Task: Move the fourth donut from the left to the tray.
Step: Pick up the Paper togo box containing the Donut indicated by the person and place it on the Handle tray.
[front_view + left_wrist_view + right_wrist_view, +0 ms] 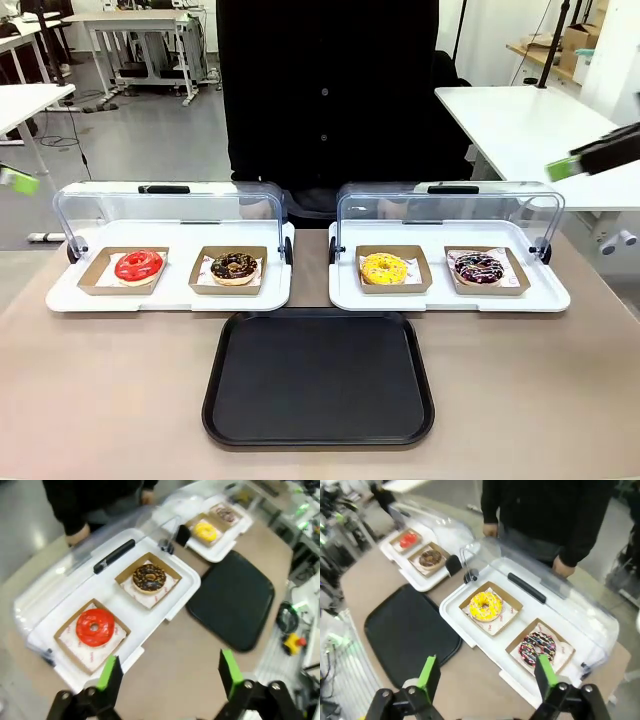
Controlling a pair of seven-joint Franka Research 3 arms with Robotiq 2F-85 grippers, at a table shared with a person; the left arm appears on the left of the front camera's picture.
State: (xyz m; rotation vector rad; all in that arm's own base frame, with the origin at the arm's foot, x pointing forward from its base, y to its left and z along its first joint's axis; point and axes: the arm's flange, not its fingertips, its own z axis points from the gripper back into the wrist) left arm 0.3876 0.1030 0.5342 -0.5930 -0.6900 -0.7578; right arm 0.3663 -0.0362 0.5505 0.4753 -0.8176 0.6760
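Note:
The fourth donut [479, 267], chocolate glazed with pink and white drizzle, lies in its brown box on the right white display tray; the right wrist view has it [538, 648] just above my right fingertip. The black tray [318, 377] rests bare at the table's near middle, also seen as a dark slab [410, 632] [232, 598] from both wrists. My right gripper [485, 676] hovers open above the table, near the right display tray's right end. My left gripper [169, 671] hangs open over the table, in front of the red donut [94, 627].
Both white display trays [170, 295] [450, 296] have their clear lids swung up. A chocolate crumb donut [234, 266] and a yellow donut [384, 268] sit in boxes. A person in black stands at the far side, hands [562, 568] near the lids.

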